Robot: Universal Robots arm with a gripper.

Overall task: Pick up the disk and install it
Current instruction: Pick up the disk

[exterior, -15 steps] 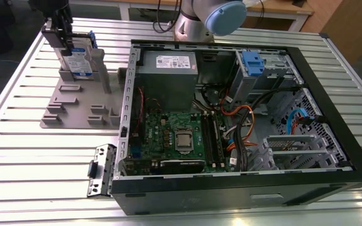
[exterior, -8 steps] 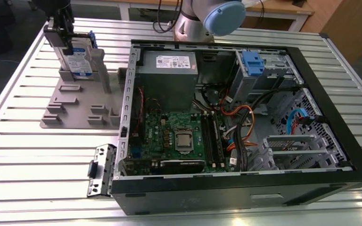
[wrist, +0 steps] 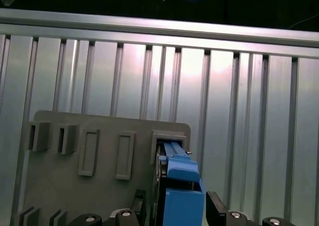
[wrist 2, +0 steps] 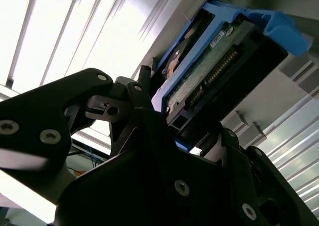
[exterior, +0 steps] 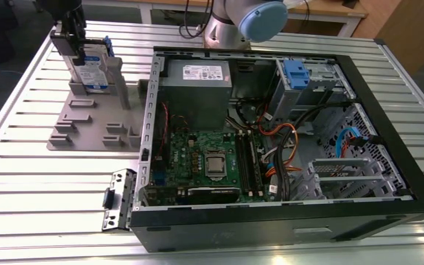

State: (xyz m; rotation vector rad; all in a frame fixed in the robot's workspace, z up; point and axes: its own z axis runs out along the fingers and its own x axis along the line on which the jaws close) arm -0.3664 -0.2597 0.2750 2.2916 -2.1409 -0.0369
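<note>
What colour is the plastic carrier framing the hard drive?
The plastic carrier is bright blue, clearest in the first wrist view.

disk (exterior: 94, 74): partly hidden by end effector (exterior: 72, 48) | arm (exterior: 249, 19): cut off at edge

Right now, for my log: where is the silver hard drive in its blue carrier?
The drive stands in the grey holder at the exterior view's left, beside the open computer case, gripper at its top.
</note>
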